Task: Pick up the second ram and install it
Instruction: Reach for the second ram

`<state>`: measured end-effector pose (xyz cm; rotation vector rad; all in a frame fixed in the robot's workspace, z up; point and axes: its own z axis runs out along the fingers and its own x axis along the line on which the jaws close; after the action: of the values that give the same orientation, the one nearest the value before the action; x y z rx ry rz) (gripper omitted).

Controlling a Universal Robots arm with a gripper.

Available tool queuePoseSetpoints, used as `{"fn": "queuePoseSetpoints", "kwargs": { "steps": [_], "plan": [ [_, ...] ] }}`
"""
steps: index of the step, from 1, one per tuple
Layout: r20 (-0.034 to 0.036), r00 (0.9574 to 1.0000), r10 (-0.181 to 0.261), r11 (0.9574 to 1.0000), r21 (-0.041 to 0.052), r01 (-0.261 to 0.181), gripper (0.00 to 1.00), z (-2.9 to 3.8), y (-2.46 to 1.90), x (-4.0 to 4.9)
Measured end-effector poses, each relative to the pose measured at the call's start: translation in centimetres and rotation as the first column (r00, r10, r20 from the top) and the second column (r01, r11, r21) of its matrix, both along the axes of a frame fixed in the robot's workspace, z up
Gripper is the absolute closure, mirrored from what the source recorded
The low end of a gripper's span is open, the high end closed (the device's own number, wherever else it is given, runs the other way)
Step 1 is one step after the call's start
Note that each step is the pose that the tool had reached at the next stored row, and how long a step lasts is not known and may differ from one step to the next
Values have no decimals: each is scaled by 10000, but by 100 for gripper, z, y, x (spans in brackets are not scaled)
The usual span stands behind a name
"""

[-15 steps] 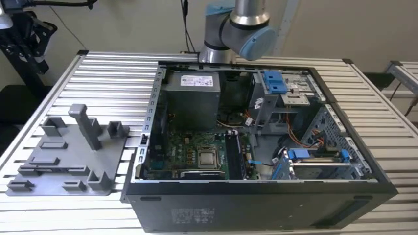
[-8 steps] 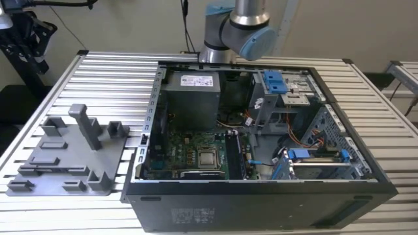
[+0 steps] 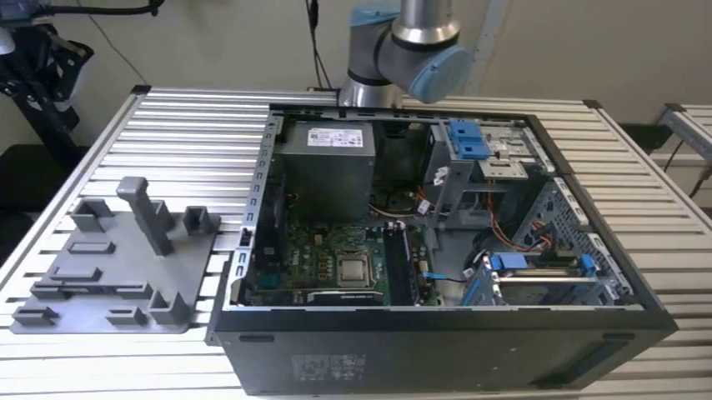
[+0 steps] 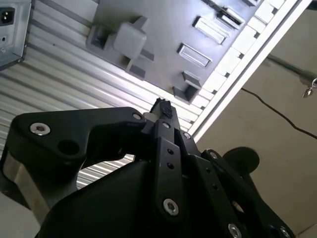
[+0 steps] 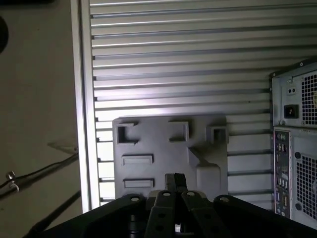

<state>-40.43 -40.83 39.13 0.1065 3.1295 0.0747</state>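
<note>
In both wrist views my gripper (image 5: pixel 174 179) (image 4: pixel 163 106) hangs high over the grey fixture tray (image 5: pixel 168 148) (image 4: pixel 163 29). Its black fingertips are pressed together with nothing showing between them. In the exterior view the tray (image 3: pixel 112 275) lies at the left of the slatted table, and its slots and posts carry a thin dark stick. Inside the open computer case (image 3: pixel 445 321), dark narrow sticks (image 3: pixel 401 265) stand in slots to the right of the processor on the green motherboard (image 3: pixel 317 258). I cannot tell whether the second ram is one of them.
The arm's base and elbow (image 3: pixel 406 50) rise behind the case at the back of the table. The case's rear panel (image 5: pixel 294 148) sits beside the tray. A table edge rail (image 5: pixel 84 99) borders the floor, where cables lie. My black gripper hangs at the exterior view's far left.
</note>
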Motion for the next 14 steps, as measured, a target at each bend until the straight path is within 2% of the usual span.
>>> {"fn": "queuePoseSetpoints", "kwargs": {
  "steps": [2, 7, 14],
  "plan": [
    [1, 10000, 0, 10000, 0, 0, 89, -4, -76, -5],
    [0, 10000, 0, 10000, 0, 0, 89, -16, -301, -41],
    [0, 10000, 0, 10000, 0, 0, 89, -38, -566, -126]
  ]
}}
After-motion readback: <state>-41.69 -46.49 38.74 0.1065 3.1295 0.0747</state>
